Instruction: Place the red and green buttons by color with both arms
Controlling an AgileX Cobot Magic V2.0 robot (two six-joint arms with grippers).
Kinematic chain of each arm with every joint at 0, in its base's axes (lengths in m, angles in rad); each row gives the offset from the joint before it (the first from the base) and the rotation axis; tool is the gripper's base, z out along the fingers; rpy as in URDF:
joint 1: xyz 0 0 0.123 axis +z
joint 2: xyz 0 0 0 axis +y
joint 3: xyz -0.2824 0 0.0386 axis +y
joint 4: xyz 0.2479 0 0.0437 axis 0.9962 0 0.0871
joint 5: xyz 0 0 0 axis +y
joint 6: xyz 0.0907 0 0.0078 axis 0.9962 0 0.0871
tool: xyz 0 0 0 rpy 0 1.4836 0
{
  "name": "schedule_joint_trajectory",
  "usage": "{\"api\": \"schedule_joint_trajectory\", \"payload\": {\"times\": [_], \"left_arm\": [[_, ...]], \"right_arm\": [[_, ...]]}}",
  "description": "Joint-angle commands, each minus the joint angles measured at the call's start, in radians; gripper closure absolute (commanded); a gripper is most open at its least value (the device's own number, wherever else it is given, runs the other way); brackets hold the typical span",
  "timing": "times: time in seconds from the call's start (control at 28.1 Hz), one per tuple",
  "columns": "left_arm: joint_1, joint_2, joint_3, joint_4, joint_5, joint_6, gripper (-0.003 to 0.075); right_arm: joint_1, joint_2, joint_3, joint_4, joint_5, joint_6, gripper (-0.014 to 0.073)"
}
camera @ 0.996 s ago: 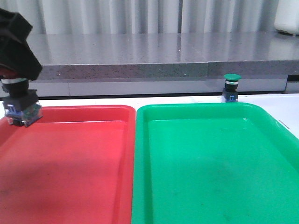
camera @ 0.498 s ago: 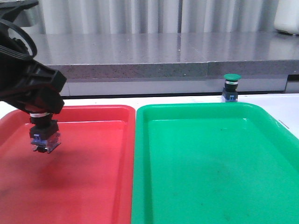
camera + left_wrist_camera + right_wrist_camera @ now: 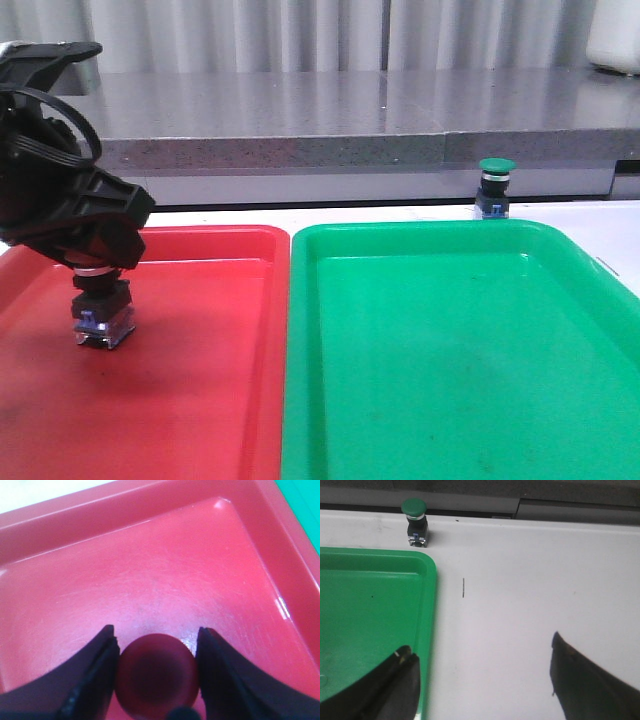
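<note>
My left gripper is shut on the red button, whose black body and blue-clear base hang low over the red tray. In the left wrist view the dull red cap sits squeezed between both dark fingers, with my left gripper above the tray floor. The green button stands upright on the white table behind the green tray. The right wrist view shows that green button far ahead of my right gripper, which is open over the table beside the green tray's rim.
The two trays lie side by side, red one left and green one right. A grey stone ledge runs along the back of the table. A white object stands at the far right on the ledge.
My left arm has carried the red button rightward and downward, from above the red tray's left edge to low over its floor. The green button has stayed put.
</note>
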Motion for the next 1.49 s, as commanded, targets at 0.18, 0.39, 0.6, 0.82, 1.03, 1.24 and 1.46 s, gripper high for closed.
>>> {"api": "schedule_joint_trajectory", "payload": {"times": [0.18,0.39,0.6,0.82,1.03,1.24,1.46], "left_arm": [[-0.011,-0.027,-0.027,-0.013,-0.04,-0.001,0.0234],[-0.011,-0.091,-0.033,-0.013,0.0,-0.001,0.0174],[-0.011,-0.246,-0.033,-0.013,0.078,0.001,0.0175],[-0.011,-0.434,-0.033,-0.013,0.176,0.001,0.0175],[-0.011,-0.646,-0.013,-0.013,0.254,0.001,0.0175],[-0.011,-0.829,0.026,-0.013,0.346,-0.001,0.0175],[-0.011,-1.002,0.072,-0.02,0.45,-0.017,0.0175]], "right_arm": [[-0.006,0.001,-0.029,-0.007,-0.071,-0.007,0.0033],[-0.006,0.001,-0.029,-0.007,-0.071,-0.007,0.0033],[-0.006,0.001,-0.029,-0.007,-0.071,-0.007,0.0033],[-0.006,0.001,-0.029,-0.007,-0.071,-0.007,0.0033],[-0.006,0.001,-0.029,-0.007,-0.071,-0.007,0.0033],[-0.006,0.001,-0.029,-0.007,-0.071,-0.007,0.0033],[-0.006,0.001,-0.029,-0.007,-0.071,-0.007,0.0033]]}}
